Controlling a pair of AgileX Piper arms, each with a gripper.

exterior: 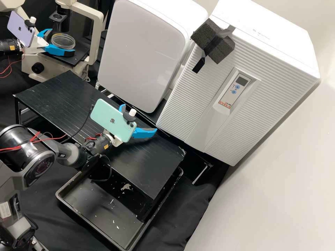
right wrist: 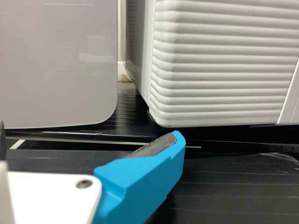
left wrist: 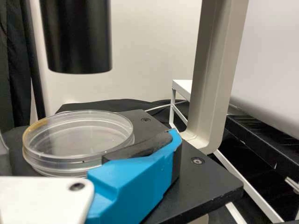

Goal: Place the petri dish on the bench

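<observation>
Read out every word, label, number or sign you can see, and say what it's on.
Control panel: red brand print, left unquoted; the dark print beside it is too small.
Blue buttons: tiny marks, too small.
Ribbed cabinet's top: grey print, too small.
Yellow label near the mint phone: too small.
White label on an arm: too small.
</observation>
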